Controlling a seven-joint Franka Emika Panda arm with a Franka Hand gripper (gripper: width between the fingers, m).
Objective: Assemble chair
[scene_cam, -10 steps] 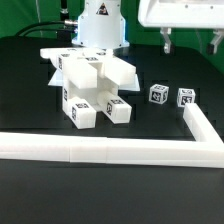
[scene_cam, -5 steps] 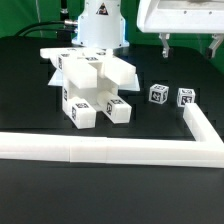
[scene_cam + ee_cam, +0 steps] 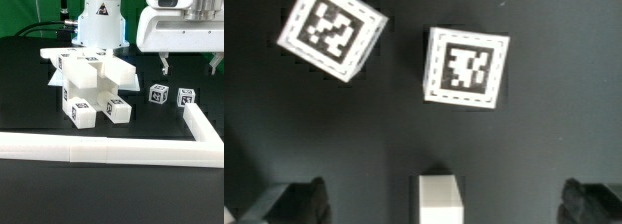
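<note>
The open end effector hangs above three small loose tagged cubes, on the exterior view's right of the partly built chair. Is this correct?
No: the exterior view shows two loose cubes, not three: one cube and a second cube beside it. The open end effector does hang above them, on the exterior view's right of the partly built chair.

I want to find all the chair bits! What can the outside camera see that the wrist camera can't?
Only the exterior view shows the half-built chair and the robot's base. Only the wrist view shows the tags of the two cubes flat-on. Both show the two cubes, the rail and the open gripper.
</note>
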